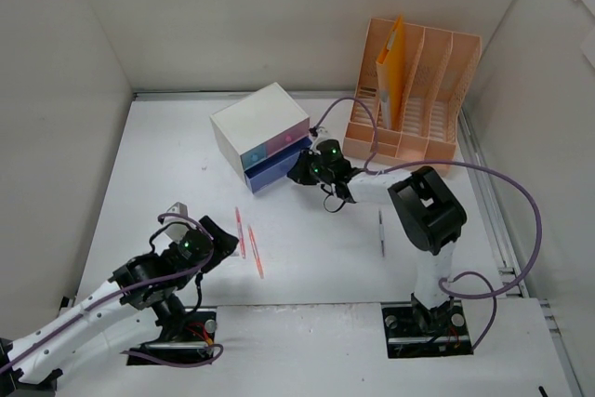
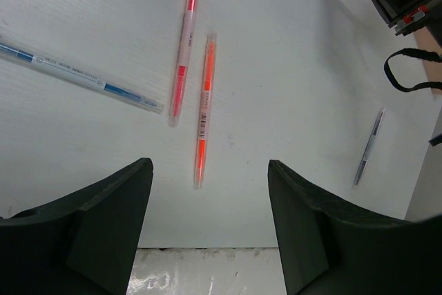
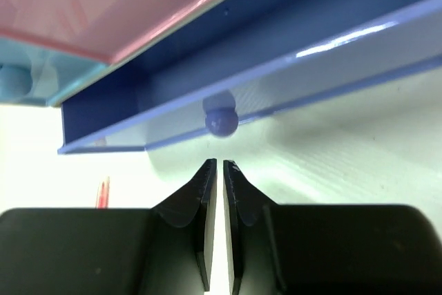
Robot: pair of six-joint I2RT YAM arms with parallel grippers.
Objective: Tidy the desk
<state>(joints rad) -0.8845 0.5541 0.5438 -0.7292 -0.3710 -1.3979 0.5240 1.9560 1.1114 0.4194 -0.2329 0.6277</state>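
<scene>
- Left gripper (image 2: 208,170) sits closest to the lens: fingers spread wide, holding nothing, hovering over the tail of an orange highlighter (image 2: 204,101).
- Pink highlighter (image 2: 185,39) lies just beside the orange one, not touching. Blue pen (image 2: 76,74) is near them; grey pen (image 2: 368,146) is well apart on the opposite side. All four are loose.
- Desk (image 1: 316,262): a broad white top under both arms, between upright panels.
- Right gripper (image 3: 219,167): fingers drawn almost together, gripping nothing, tips just short of the knob (image 3: 222,122) on the blue drawer (image 3: 276,46).
- Blue drawer stands pulled out of the small drawer box (image 1: 260,127); contents cannot be read.
- File rack (image 1: 414,127) at the far right holds an orange folder (image 1: 392,62).
- Judgement: early stage. The drawer is open, likely for the pens; four writing tools are left to gather, then the drawer to close.
</scene>
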